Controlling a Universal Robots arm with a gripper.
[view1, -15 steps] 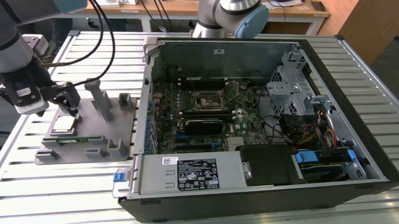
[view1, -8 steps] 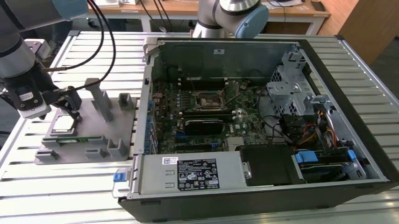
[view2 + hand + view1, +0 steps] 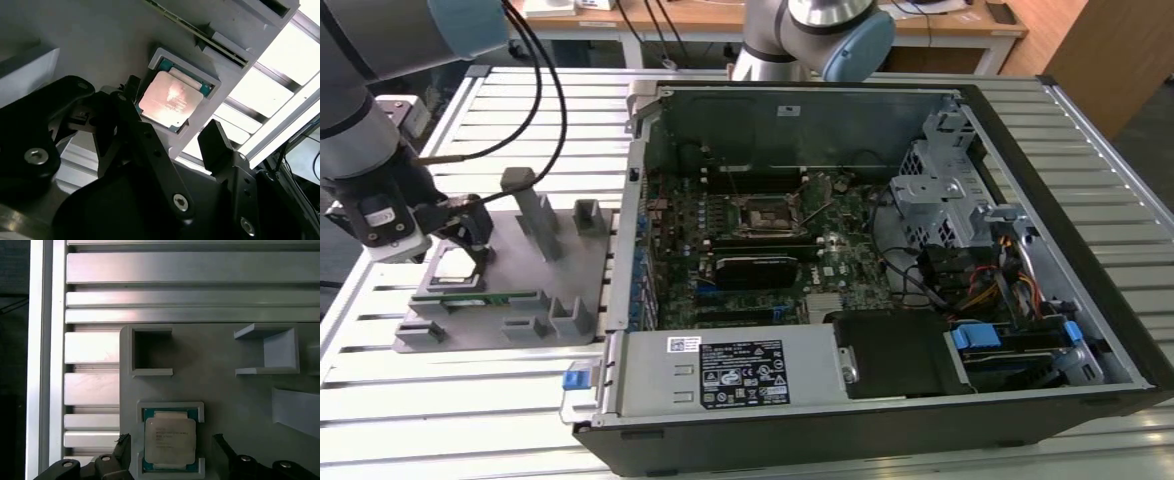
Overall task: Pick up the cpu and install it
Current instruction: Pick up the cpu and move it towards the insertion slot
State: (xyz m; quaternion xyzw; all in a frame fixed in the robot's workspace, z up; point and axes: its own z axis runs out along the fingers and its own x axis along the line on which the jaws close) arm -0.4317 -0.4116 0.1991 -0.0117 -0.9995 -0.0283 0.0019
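end effector point(image 3: 170, 441): black matte fingers, released, spread either side of chip | flat square silver-topped cpu point(image 3: 171, 100), thin green rim, seated in square recess of matte grey plastic fixture point(image 3: 225, 395) | ribbed aluminium surface point(image 3: 190, 270), exterior view's left

Above the cpu point(image 3: 170, 441) the air is standing free, with the gripper point(image 3: 464, 238) spreading its fingers on either side. Tall gray posts point(image 3: 538, 215) are rising between it and the open case point(image 3: 638, 150). Cables point(image 3: 947, 275) are crowding the exterior view's right, apart from the socket point(image 3: 765, 212).
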